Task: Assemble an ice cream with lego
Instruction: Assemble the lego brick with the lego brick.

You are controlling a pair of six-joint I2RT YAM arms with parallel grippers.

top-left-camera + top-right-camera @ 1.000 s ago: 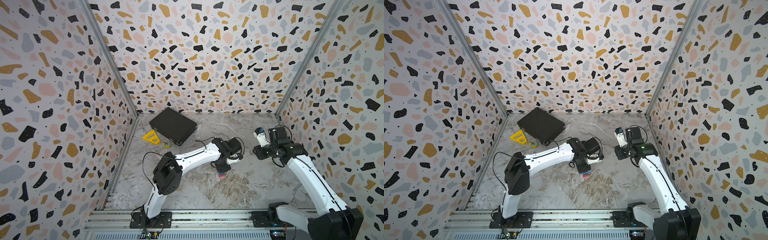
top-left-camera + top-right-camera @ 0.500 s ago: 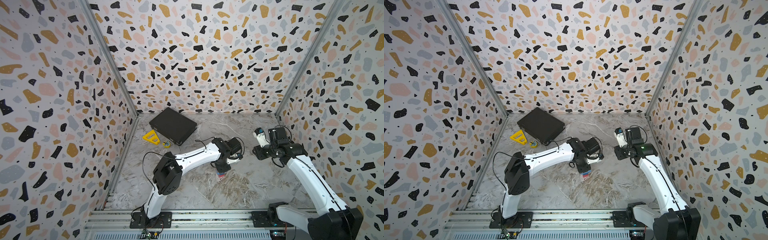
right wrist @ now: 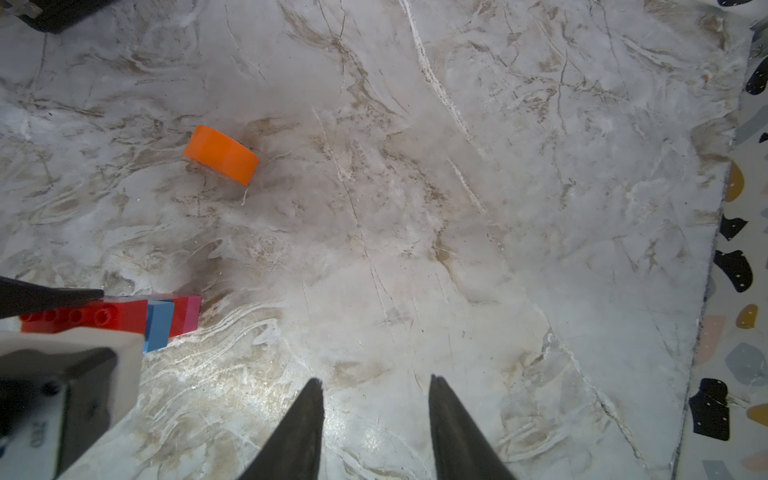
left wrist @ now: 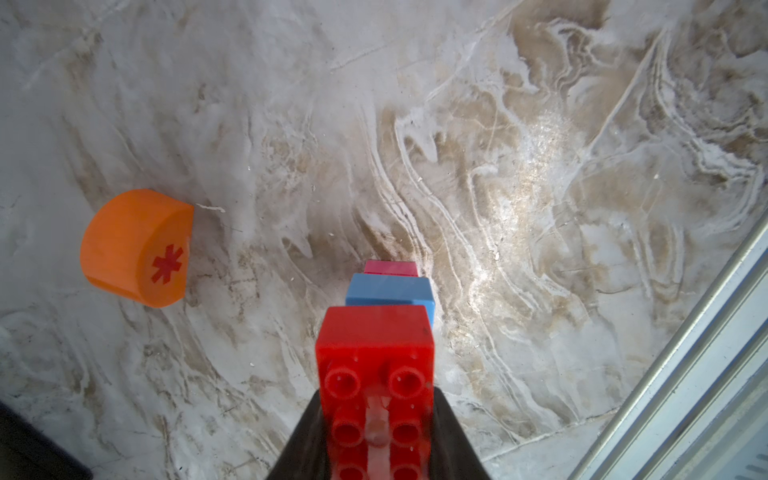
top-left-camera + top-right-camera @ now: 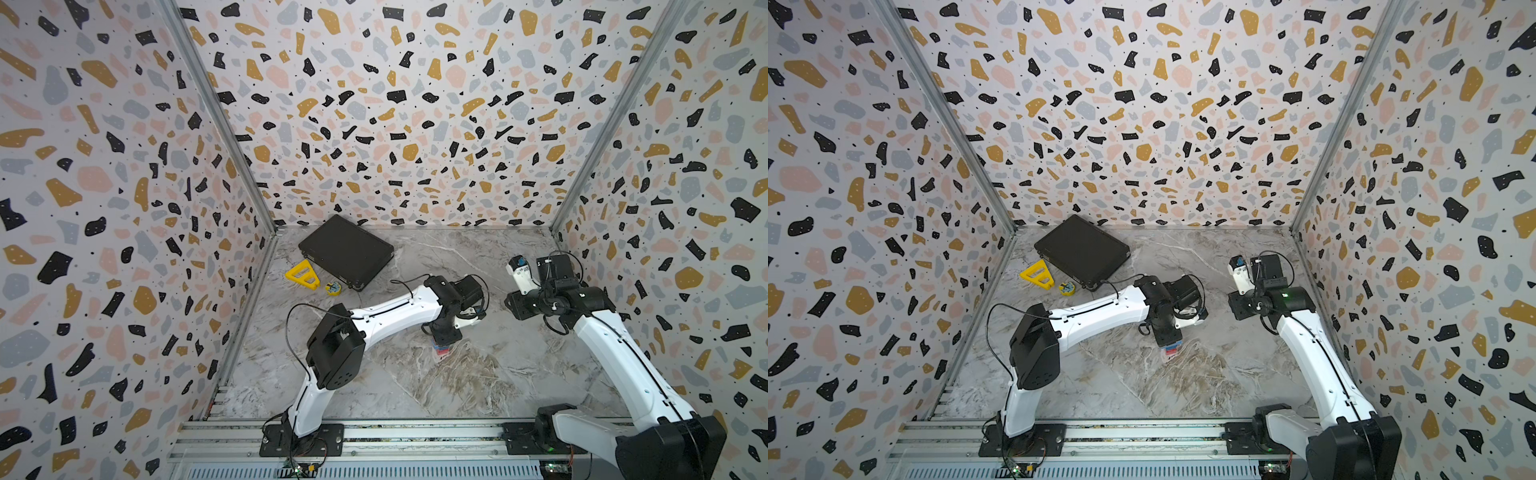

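My left gripper (image 4: 376,390) is shut on a long red lego brick (image 4: 374,345), the top of a stack with a blue brick (image 4: 390,291) and a pink brick (image 4: 390,268) below it. The stack (image 5: 442,350) points down at mid-table, its pink end at or just above the marble; it also shows in a top view (image 5: 1172,348) and the right wrist view (image 3: 124,318). The orange dome (image 4: 137,249) with a red asterisk lies loose on its side beside the stack, clear of both grippers (image 3: 222,154). My right gripper (image 3: 376,384) is open and empty, above bare marble to the stack's right.
A black flat case (image 5: 347,251) lies at the back left, with a yellow triangular frame (image 5: 302,274) and a small yellow disc (image 5: 333,288) next to it. Patterned walls enclose three sides. An aluminium rail (image 5: 374,432) runs along the front edge.
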